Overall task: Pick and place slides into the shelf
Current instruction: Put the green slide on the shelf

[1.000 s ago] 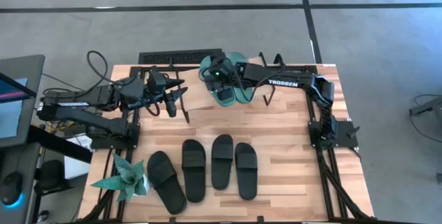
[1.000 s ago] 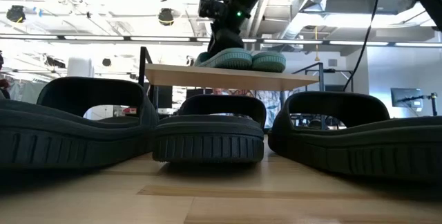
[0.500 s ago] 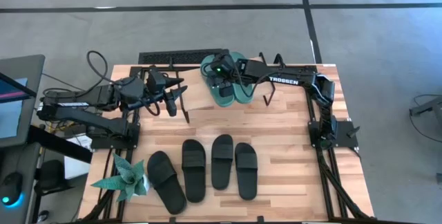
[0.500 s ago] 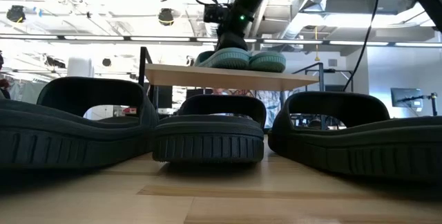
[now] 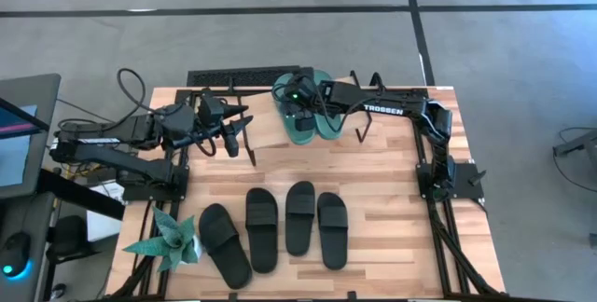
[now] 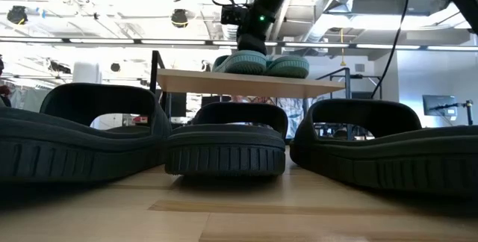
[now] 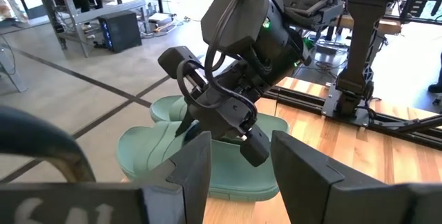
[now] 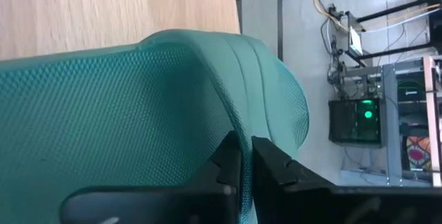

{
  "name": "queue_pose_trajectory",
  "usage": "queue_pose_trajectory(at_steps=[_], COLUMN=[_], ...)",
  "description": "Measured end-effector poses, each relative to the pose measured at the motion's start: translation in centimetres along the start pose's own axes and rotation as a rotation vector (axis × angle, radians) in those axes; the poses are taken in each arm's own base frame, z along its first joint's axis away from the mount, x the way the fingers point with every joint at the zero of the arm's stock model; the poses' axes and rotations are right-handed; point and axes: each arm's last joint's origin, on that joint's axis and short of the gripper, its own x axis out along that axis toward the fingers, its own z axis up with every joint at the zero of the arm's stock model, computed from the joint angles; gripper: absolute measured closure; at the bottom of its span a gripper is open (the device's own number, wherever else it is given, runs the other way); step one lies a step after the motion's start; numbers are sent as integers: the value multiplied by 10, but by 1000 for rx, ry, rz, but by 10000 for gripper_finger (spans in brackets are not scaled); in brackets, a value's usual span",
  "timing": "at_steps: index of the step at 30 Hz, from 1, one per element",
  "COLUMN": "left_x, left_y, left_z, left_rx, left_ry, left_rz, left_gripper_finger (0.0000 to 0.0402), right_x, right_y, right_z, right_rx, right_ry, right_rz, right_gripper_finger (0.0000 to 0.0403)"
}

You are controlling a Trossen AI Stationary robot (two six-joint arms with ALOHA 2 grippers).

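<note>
- Left gripper: we see it waiting at about 9 o'clock on the table, its fingers spread apart with nothing between them.
- Black slides: four lie side by side at 6 o'clock, wide straps up, none yet on the shelf. In the low view their ribbed soles fill the foreground.
- Shelf: it stands at 12 o'clock; its light plank carries both teal slides.
- Teal slides: a matching pair, touching, with textured straps.
- Right gripper: it sits over the left teal slide, jaws nearly closed and pinching the strap.
- Risk: we judge that a careless lift-off could drag the slide off the slanted plank if the strap catches on a finger, or nudge its neighbour out of line.
</note>
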Motion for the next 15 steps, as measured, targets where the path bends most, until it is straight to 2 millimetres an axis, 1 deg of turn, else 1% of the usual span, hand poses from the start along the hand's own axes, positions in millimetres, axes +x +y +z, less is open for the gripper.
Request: queue_pose_trajectory(at_steps=[15], left_x=[0], left_y=[0], left_z=[0], left_rx=[0], left_ry=[0], left_rz=[0], left_gripper_finger=[262], right_x=[-1], right_y=[3], right_z=[-1], right_rx=[-6], right_ry=[16], right_rz=[13], right_gripper_finger=[393])
